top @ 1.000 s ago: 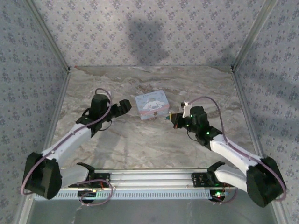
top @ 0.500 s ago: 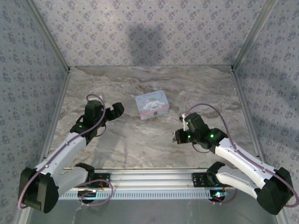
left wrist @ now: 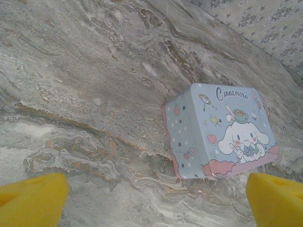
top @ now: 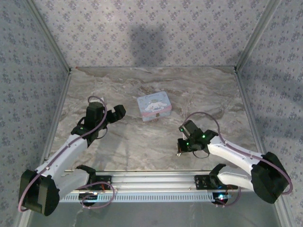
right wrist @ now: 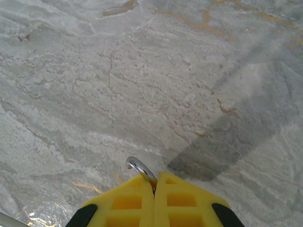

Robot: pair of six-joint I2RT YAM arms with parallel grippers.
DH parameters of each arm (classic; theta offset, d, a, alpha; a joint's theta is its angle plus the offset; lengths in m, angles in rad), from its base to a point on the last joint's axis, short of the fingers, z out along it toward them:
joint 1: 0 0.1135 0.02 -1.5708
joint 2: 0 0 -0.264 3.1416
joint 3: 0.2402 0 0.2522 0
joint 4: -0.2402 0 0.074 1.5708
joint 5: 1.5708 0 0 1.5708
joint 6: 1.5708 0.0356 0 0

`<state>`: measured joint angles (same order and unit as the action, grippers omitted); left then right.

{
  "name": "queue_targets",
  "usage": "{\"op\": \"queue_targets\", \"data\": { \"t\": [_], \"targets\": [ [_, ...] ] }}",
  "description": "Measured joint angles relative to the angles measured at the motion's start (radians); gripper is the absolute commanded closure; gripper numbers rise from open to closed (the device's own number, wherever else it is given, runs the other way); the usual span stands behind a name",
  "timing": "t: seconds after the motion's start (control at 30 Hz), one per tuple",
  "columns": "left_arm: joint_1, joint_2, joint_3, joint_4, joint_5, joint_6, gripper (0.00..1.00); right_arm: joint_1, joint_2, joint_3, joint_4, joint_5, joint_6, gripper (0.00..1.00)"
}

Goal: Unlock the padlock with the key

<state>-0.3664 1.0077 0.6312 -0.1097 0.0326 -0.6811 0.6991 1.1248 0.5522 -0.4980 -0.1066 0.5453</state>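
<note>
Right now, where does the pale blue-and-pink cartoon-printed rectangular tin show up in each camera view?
Top external: pale blue-and-pink cartoon-printed rectangular tin mid-table on the grey veined marble tabletop, between the arms.
Left wrist: right of centre, ahead of the open left hand.
Right wrist: marble ahead of the shut right hand, pinching a silvery metal loop.
Shared landmark: the marble tabletop.

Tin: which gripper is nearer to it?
Left. The left gripper sits open just left of the tin; the right gripper, shut on a silvery metal piece, is farther away, toward its near right.
</note>
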Motion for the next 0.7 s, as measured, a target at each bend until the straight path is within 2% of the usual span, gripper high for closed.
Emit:
{"op": "queue_targets", "data": {
  "t": [0.33,0.57,0.7],
  "targets": [
    [0.0,0.0,0.0,-0.004,0.004,0.0,0.03,-0.01,0.04,-0.001,0.068,-0.003,-0.003,0.96],
    [0.0,0.0,0.0,-0.006,0.005,0.0,0.03,-0.02,0.04,-0.011,0.08,-0.004,-0.011,0.83],
    [0.0,0.0,0.0,-0.018,0.008,0.0,0.03,-0.027,0.04,-0.012,0.08,0.0,-0.013,0.79]
  ]
}}
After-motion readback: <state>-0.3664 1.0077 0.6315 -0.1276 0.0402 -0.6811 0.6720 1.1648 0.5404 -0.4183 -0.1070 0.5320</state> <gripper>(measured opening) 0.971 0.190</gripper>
